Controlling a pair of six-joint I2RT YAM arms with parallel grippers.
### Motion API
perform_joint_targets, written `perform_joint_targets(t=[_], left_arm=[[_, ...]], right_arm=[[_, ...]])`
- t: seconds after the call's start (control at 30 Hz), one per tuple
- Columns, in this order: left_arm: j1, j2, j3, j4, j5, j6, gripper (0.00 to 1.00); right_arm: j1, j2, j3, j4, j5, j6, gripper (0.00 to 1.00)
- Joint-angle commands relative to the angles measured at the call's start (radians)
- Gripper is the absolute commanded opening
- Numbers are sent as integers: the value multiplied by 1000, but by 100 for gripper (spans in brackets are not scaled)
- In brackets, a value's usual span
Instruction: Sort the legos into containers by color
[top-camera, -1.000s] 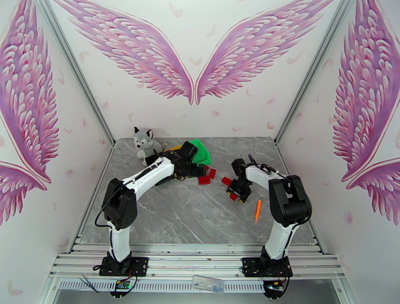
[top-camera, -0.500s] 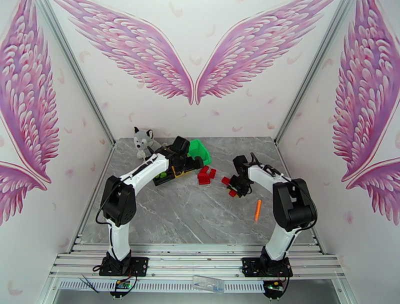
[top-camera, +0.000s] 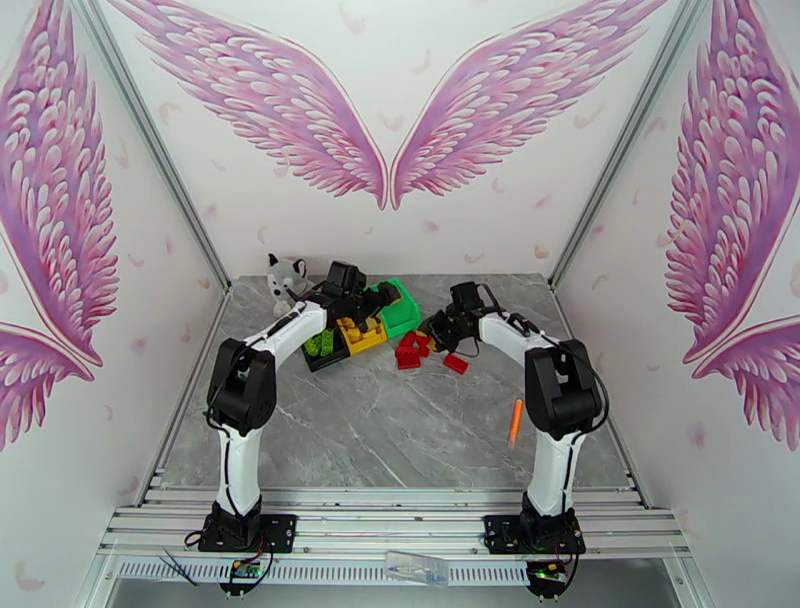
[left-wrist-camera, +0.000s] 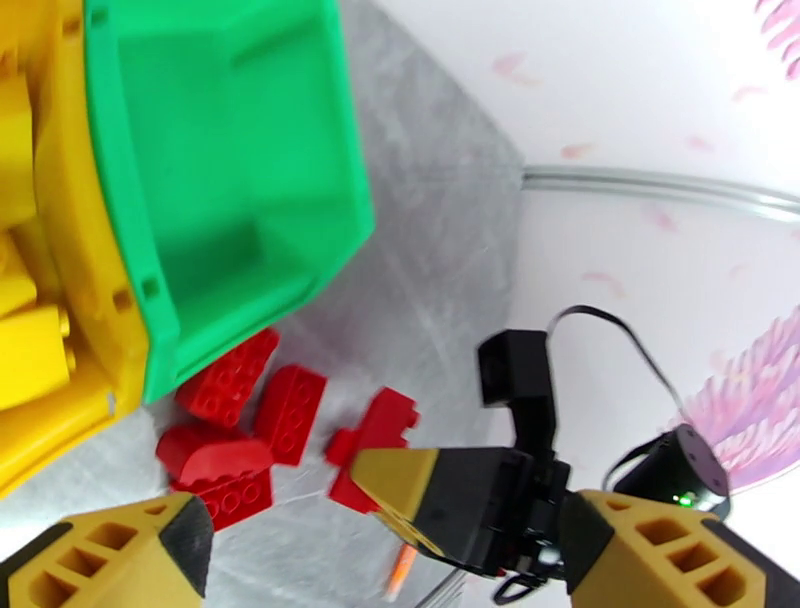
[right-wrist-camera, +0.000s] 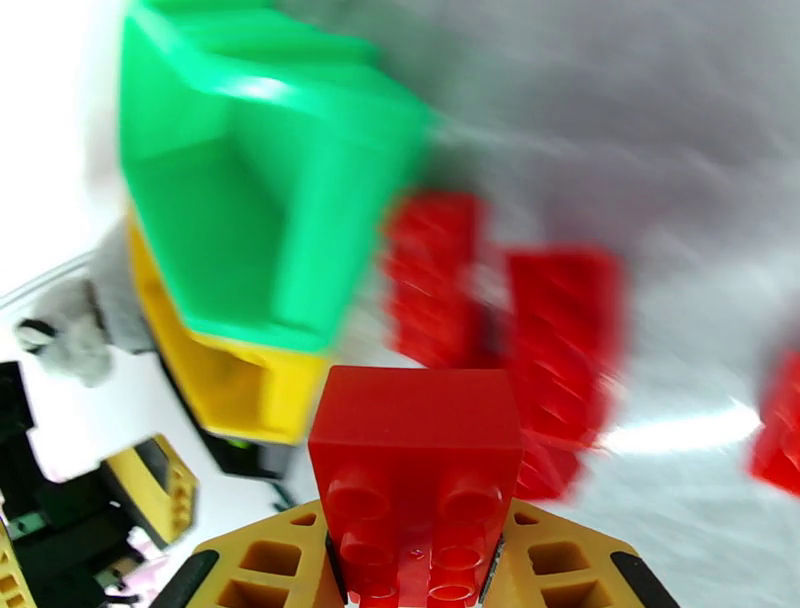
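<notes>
Red brick (right-wrist-camera: 415, 450), studded face toward the wrist camera, is clamped between the fingers of the right gripper (right-wrist-camera: 415, 520). The grip is firm on both side faces and the brick sits square. It is clear of the worktop (top-camera: 400, 440), just beside the green bin (left-wrist-camera: 220, 130).

Step in hand, as judged: carrying one red piece toward a bin. The green bin is bare inside. The yellow bin (right-wrist-camera: 235, 385) holds yellow bricks (left-wrist-camera: 25, 340) and the black bin (top-camera: 325, 366) holds light green bricks (top-camera: 320, 344), so the green bin is the likely place for red. The next move calls for lifting the brick over the green bin's near wall, centring it above the opening, then spreading the fingers. Clearance from the other arm needs watching.

Loose red bricks (top-camera: 410, 350) lie in a small heap on the worktop touching or just beside the green bin, with a single one (top-camera: 455, 363) a little apart toward the right edge. All are glossy, hard and small against the bins.

Left gripper (left-wrist-camera: 275, 495) hangs above the row of bins near the far-left corner, fingers spread wide with nothing between them.

An orange stick (top-camera: 515, 420) lies toward the right edge. A plush husky (top-camera: 285, 280) sits in the far-left corner.
</notes>
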Motion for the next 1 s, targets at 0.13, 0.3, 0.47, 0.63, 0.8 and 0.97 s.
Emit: perform_joint_targets(t=[0.13,0.3,0.47,0.63,0.8,0.97], left_arm=[[14,1,26,34,26,-42,97],[15,-26,3,14,14,-21,97],[13,-50,-13,-16,-5,7,97],[8,-73,8,-142,-71,99,97],[-14,-90,17,-274,-148,202,96],[-43,-110,-19,-290,-167,226,96]], right_arm=[[13,222,326,106,-108,150,46],[21,326,515,57,-133,166,62],[20,301,504,18,-134,116,65],[18,181,416,-159,-43,-70,74],[13,71,339,-424,152,-305,83],[-5,-8,219,-532,341,-450,92]])
